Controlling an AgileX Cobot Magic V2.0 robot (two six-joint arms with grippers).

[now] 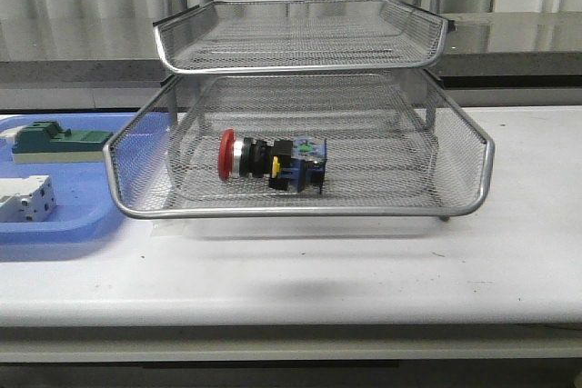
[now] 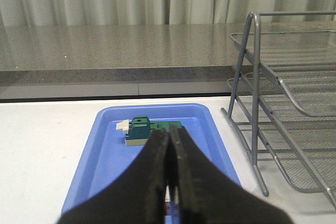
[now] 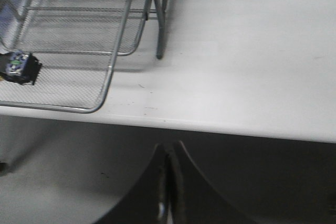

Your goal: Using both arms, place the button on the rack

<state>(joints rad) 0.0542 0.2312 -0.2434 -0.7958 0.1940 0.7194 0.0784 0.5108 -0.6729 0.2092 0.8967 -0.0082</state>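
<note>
Apparently placement is being shown as done: the button (image 1: 271, 164) is lying on its side in the rack (image 1: 300, 211), lower tray, near the front rim. Left gripper (image 2: 169, 182) and right gripper (image 3: 168, 182) are being kept pressed together, empty, nothing left outstanding.

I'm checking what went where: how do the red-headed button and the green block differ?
The button lies on its side in the rack's lower mesh tier; the green block sits upright in the blue tray. The button is red, silver and black; the block is green on beige. Neither is held by a gripper.
</note>
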